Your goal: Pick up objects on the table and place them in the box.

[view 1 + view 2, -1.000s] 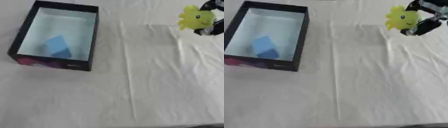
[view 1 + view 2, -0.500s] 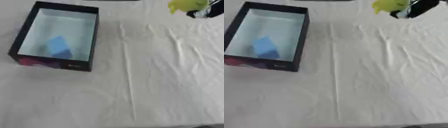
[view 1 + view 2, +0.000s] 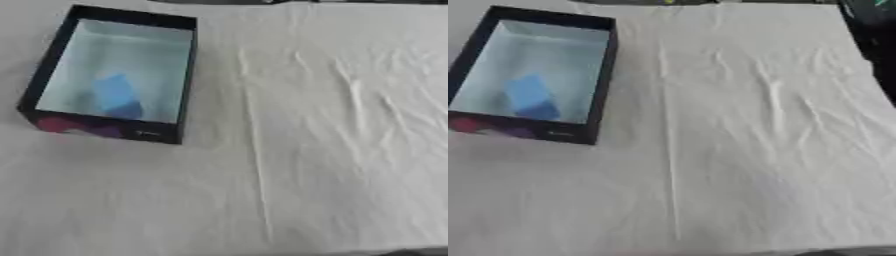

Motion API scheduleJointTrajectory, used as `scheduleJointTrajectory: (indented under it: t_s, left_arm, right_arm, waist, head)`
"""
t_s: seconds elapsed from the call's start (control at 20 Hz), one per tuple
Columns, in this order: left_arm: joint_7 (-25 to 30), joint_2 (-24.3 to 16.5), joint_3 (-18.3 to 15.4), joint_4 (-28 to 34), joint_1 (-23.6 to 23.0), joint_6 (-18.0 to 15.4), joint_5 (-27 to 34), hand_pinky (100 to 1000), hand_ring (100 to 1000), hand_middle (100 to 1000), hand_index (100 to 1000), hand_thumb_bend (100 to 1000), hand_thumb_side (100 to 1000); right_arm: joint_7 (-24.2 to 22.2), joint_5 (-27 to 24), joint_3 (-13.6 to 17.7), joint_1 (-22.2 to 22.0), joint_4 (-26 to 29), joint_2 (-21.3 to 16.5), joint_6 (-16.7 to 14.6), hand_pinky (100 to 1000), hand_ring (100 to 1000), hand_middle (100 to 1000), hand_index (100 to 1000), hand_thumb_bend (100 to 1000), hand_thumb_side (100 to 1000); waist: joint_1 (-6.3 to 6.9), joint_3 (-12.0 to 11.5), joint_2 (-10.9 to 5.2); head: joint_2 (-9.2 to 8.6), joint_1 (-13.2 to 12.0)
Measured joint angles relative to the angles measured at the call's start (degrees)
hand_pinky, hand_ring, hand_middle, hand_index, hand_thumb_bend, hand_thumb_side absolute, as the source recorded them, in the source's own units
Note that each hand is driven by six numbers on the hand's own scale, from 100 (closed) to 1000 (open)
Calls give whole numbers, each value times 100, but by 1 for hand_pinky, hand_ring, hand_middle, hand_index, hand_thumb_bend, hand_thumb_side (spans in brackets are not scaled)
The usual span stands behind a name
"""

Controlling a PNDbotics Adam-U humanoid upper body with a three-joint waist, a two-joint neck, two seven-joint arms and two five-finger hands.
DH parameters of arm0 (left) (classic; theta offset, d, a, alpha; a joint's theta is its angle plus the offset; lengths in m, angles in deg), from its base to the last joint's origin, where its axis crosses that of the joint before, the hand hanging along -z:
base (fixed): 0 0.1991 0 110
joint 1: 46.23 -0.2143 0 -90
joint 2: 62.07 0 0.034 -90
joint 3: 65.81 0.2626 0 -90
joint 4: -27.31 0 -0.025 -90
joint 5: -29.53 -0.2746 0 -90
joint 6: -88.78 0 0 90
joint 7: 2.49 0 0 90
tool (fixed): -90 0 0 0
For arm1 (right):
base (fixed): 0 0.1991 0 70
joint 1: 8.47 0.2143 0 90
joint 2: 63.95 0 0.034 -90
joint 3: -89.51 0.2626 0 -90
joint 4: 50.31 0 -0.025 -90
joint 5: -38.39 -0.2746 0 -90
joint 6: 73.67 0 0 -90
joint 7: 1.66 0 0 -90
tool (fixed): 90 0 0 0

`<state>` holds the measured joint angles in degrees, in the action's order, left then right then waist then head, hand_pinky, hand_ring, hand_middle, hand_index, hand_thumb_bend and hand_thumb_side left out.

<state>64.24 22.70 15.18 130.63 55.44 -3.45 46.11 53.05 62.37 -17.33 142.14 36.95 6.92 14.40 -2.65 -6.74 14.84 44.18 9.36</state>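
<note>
The black-walled box (image 3: pixel 186 75) with a pale blue inside stands at the upper left of the white cloth. A blue block (image 3: pixel 116 95) lies inside it, towards the near wall. Part of my right arm shows at the upper right of the right eye view; neither of my hands shows in the left eye view. The yellow toy is also out of view, and no loose object lies on the cloth.
The wrinkled white cloth (image 3: pixel 332 150) covers the table, with a long crease running down its middle. Its far edge shows along the top. In the right eye view part of my dark right arm hides the cloth at the upper right.
My right hand, holding the yellow toy at the upper right, rose and left the view past the top edge. The whole picture has shifted a little, so the camera has moved.
</note>
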Motion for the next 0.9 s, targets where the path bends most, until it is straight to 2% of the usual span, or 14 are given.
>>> scheduleJointTrajectory:
  t_s: [0.35, 0.55, 0.7, 0.9]
  left_arm:
    - [11, 1, 4, -12, 58, 11, 3, 808, 640, 805, 816, 417, 680]
    - [13, 4, 7, -13, 87, 12, 6, 808, 642, 807, 817, 421, 679]
    - [13, 12, 35, -10, 201, 11, 24, 808, 643, 807, 817, 425, 675]
    - [-64, 34, 24, 23, 302, -15, 47, 809, 647, 808, 818, 429, 674]
  right_arm:
    - [40, 551, -232, 743, -726, 1121, -156, 863, 697, 525, 676, 394, 124]
    - [104, 724, -265, 821, -1014, 1418, -259, 860, 695, 526, 675, 395, 126]
    - [92, 843, -372, 943, -1228, 1605, -294, 856, 696, 528, 674, 408, 140]
    - [143, 1142, -517, 1011, -1675, 2141, -344, 857, 692, 526, 673, 394, 133]
  waist:
    - [-7, -170, 0]
    - [-17, -189, 2]
    - [-25, -467, 26]
    - [-42, -605, 86]
  head:
    - [0, 132]
    - [0, 180]
    - [0, 331]
    - [0, 483]
